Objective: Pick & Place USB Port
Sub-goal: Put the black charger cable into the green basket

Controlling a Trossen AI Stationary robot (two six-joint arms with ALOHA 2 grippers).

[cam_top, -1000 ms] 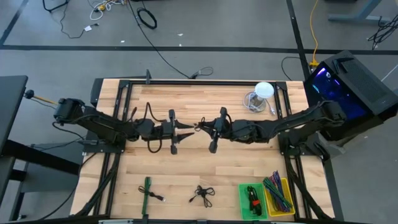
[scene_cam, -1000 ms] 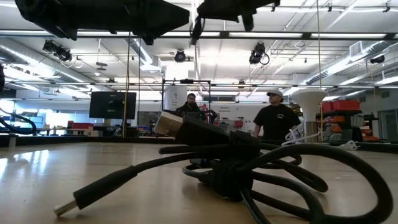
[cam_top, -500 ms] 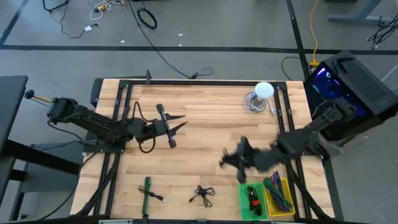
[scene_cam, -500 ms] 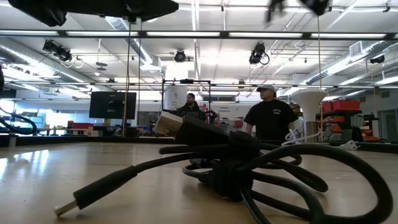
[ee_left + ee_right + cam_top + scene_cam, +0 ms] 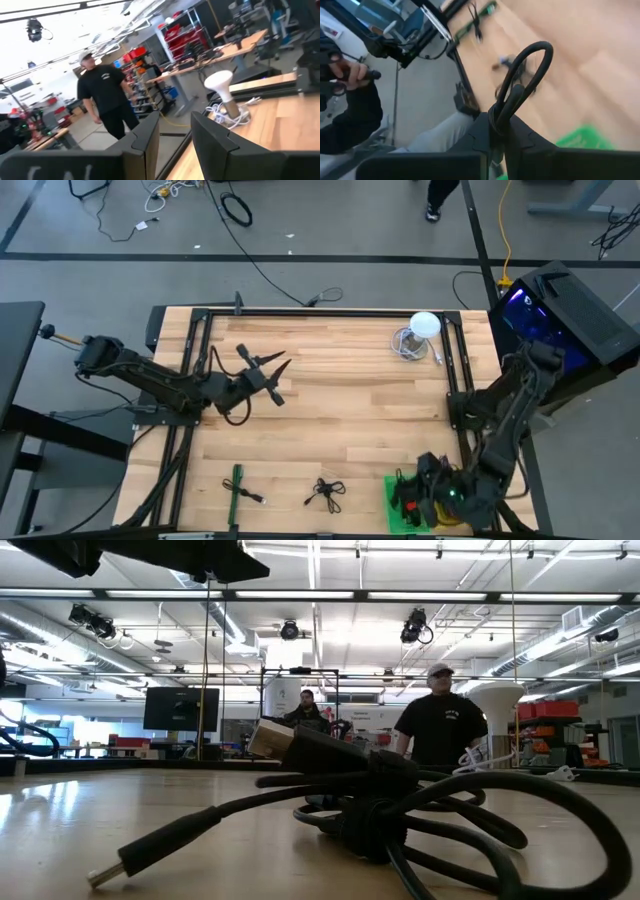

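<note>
My right gripper (image 5: 415, 488) hangs over the green bin (image 5: 392, 515) at the table's near right corner, shut on a black USB cable (image 5: 527, 65) that loops up past its fingers in the right wrist view. My left gripper (image 5: 268, 368) hovers open above the table's left middle and holds nothing; its two fingers stand apart in the left wrist view (image 5: 175, 142). A second black cable (image 5: 325, 492) lies coiled on the wood near the near edge, and its plug (image 5: 105, 875) fills the low view's foreground. A green strip (image 5: 238, 485) lies to its left. My right gripper pinches the black cable between its two fingers, at the foot of the loop (image 5: 501, 117) where two strands run side by side. The loop stands out beyond the fingertips, lifted clear of the table. The cable's ends are hidden behind the gripper.
A yellow bin (image 5: 462, 492) with coloured cables stands right of the green one. A white lamp (image 5: 424, 326) and its cord sit at the far right. People stand in the room beyond the table (image 5: 440, 725), and a person's hand and sleeve show nearby (image 5: 350, 75). Bare wood spans the table's middle.
My right gripper has swung fast from the table's middle toward the near right corner, carrying the black cable, and now hangs over the green bin. My left gripper has drawn back from the middle toward the left and far edge and turned about its wrist.
</note>
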